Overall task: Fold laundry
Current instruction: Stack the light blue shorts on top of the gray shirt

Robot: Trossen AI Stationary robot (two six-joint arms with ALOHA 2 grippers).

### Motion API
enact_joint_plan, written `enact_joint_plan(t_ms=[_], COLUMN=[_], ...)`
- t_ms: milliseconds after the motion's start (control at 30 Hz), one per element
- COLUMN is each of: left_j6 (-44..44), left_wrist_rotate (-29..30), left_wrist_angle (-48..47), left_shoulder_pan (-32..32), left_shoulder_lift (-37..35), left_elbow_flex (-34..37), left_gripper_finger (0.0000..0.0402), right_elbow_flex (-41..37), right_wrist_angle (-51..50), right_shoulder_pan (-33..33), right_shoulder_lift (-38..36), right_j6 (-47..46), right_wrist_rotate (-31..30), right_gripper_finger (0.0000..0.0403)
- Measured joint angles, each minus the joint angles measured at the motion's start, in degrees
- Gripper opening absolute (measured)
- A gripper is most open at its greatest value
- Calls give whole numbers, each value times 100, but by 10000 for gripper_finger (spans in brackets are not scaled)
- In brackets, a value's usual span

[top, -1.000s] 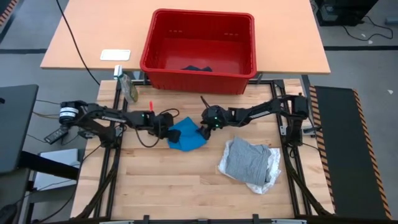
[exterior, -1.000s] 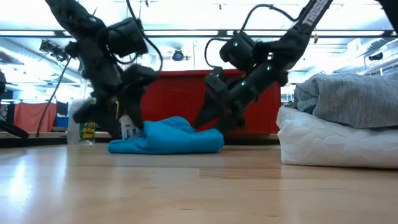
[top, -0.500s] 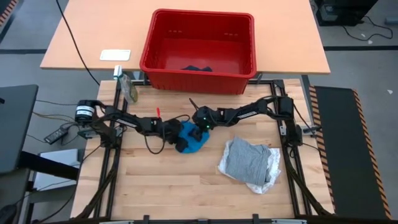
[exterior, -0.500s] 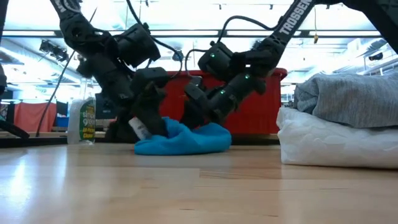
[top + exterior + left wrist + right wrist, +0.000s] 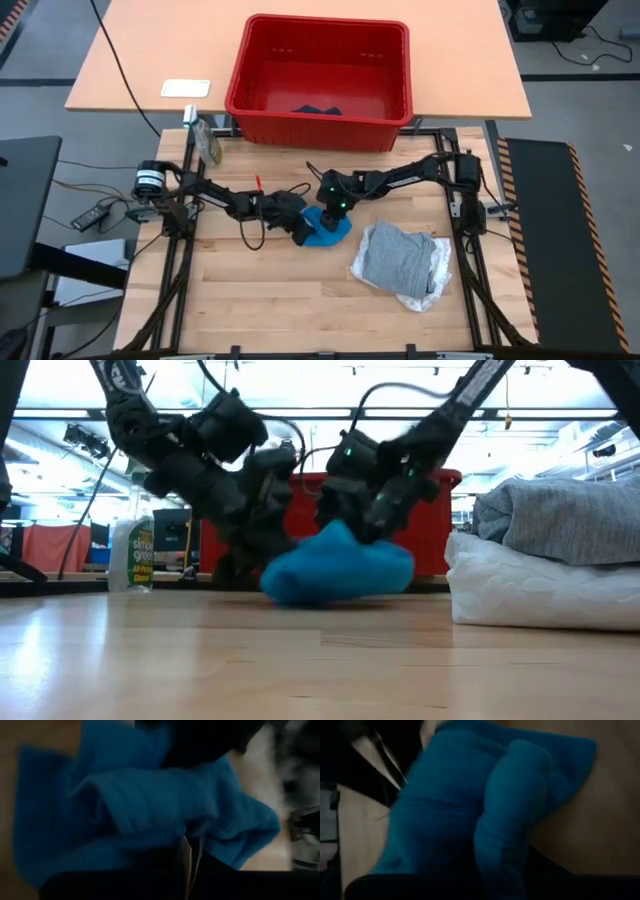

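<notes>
Blue cloth sits bunched up in the middle of the wooden table, and both robot arms are on it. The left gripper has its jaws squeezed tight on the left side of the blue cloth. The right gripper pinches the far side of the blue cloth, with its jaws nearly closed. From the low camera, the blue cloth looks like a puffy lump, lifted a bit at one end, with the two dark arms touching it from behind and above. The left wrist camera sees the blue cloth right up close, in folds.

Near it, to the right, a grey cloth lies folded on top of a white cloth. A dark cloth lies inside the red basket on the other table. A spray bottle stands at the far left edge of the wooden table.
</notes>
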State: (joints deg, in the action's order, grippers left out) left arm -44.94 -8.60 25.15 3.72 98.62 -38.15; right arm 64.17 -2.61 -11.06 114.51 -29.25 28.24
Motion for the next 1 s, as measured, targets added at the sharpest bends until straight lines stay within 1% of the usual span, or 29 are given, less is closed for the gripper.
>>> enact_joint_plan(t_ms=[100,200,267,367,433,500,567,600,700,833,933,1000], left_j6=[151,212,237,448,727,1064,1407,1550,1811,1886,1883,1876], left_wrist_rotate=[-216,-405,-570,-638,-655,-611,-535,-512,-490,-489,-718,-930], left_wrist_angle=[291,456,427,346,-45,-730,-1413,-1735,-2236,-2252,-2245,-2262], left_shoulder_pan=[22,25,24,-43,-119,-212,-285,-318,-433,-664,-788,-797], left_shoulder_lift=[-64,-67,-89,-95,-95,-53,66,164,552,1205,1728,2027], left_elbow_flex=[-123,-430,-780,-1496,-2076,-2735,-3364,-3651,-4370,-5104,-5621,-5907], left_gripper_finger=[12,15,14,11,11,11,10,10,10,15,22,25], right_elbow_flex=[-1,3,8,16,23,31,34,34,29,23,3,-127], right_wrist_angle=[-741,-1585,-2150,-2934,-3377,-3804,-4200,-4400,-4902,-5481,-5779,-5746], right_shoulder_pan=[12,26,60,166,283,411,580,681,992,1532,2023,2341], right_shoulder_lift=[-535,-1151,-1591,-2287,-2727,-3178,-3587,-3777,-4257,-4639,-4687,-4687], right_j6=[90,212,227,229,221,186,156,76,-202,-554,-679,-678], right_wrist_rotate=[-69,-92,-107,-220,-242,-282,-468,-594,-913,-1366,-1648,-1821], right_gripper_finger=[54,54,54,54,54,54,54,54,54,54,54,54])
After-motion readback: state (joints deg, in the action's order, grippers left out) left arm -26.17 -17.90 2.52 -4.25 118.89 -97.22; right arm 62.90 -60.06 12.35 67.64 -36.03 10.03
